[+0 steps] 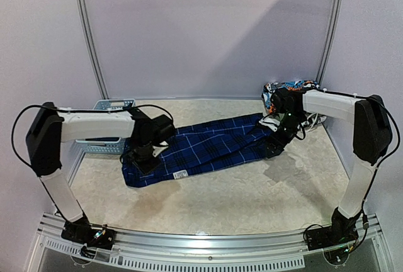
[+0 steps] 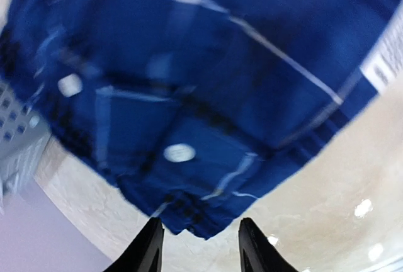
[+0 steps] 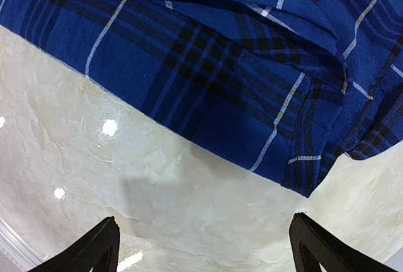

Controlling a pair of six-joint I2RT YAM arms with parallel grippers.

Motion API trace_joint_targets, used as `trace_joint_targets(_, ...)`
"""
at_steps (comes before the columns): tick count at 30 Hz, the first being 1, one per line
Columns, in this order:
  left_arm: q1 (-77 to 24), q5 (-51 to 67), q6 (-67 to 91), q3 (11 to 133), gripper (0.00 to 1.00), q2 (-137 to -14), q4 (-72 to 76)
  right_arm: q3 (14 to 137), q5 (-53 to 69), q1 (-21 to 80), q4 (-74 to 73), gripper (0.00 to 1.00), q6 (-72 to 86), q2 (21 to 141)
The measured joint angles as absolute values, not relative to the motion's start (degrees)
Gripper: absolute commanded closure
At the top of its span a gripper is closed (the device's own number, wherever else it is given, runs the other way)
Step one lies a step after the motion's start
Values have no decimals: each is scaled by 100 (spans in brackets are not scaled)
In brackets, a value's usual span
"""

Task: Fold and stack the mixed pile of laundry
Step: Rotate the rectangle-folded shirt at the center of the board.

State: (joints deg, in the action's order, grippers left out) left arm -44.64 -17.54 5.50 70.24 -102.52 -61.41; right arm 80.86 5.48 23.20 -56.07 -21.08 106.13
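Note:
The blue-and-black plaid shirt (image 1: 208, 149) lies stretched out across the middle of the table, from front left to back right. My left gripper (image 1: 146, 158) hovers over its left end. In the left wrist view the jaws (image 2: 200, 223) stand open, and a shirt corner (image 2: 195, 212) with white buttons lies just beyond the tips, not between them. My right gripper (image 1: 275, 146) is at the shirt's right end. Its wrist view shows it (image 3: 204, 218) wide open over bare table, with the shirt's edge (image 3: 220, 89) just ahead. More of the laundry pile, a colourful garment (image 1: 286, 89), lies at the back right.
A light-blue slotted basket (image 1: 112, 104) stands at the back left, behind the left arm. White-and-dark laundry lies near the right arm by the back right corner. The marbled tabletop (image 1: 239, 196) stretches in front of the shirt, and walls close the back and sides.

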Motion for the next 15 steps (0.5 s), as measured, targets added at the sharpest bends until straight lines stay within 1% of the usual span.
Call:
trace_joint_targets(4,-3951,-1839,1463,6661,55,-9544,-5889,8086,569,2320,-5607,5,-2106,10610)
trace_joint_targets(7,-3583,-1837,2051,6145,54,-9164,-5741,8068,572,2320,-5599,5,-2106,10610)
trace_joint_targets(12,-3293,-1638,2521,5603,54,-9194,-5395,8023,587,2320,-5583,5,-2106,10610)
trace_joint_targets(15,-3216,-1334,2685,5369,56,-9279,-5037,8005,589,2320,-5570,5,-2106,10610)
